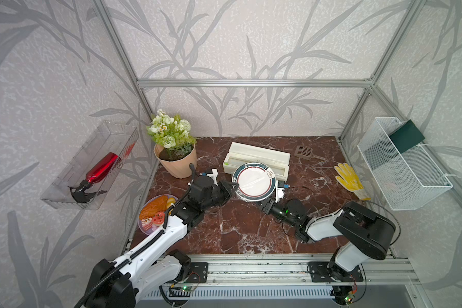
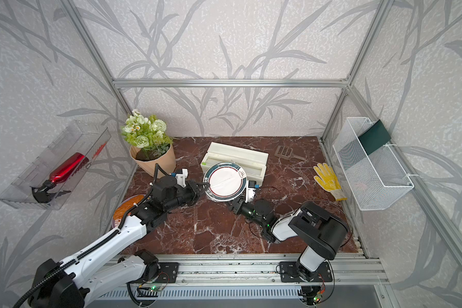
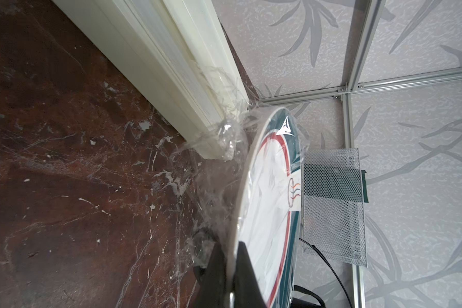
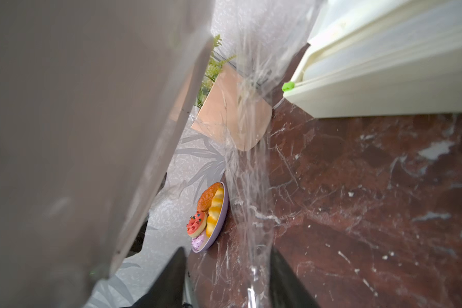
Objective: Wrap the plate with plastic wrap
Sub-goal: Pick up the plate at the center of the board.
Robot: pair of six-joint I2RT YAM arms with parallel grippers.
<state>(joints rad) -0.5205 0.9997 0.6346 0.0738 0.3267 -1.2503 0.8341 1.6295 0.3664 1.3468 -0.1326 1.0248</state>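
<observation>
The plate (image 1: 255, 184) (image 2: 226, 182), white with a dark green rim, is lifted and tilted in front of the cream dispenser box (image 1: 256, 156). My left gripper (image 1: 231, 185) (image 3: 231, 248) is shut on the plate's left rim, pinching the film there too. Plastic wrap (image 3: 224, 133) lies glossy over the plate's face and bunches behind its far edge by the box. My right gripper (image 4: 227, 253) is held well above the table, under the plate's near right edge, its fingertips hidden in both top views. Its jaws stand apart, with a hanging strand of plastic wrap (image 4: 251, 186) running between them.
A flower pot (image 1: 176, 160) stands at the back left. A purple plate of toy food (image 1: 155, 213) (image 4: 211, 213) lies under my left arm. A brown scoop (image 1: 303, 152) and a yellow glove (image 1: 350, 178) lie at the right. A wire basket (image 1: 403, 165) hangs on the right wall.
</observation>
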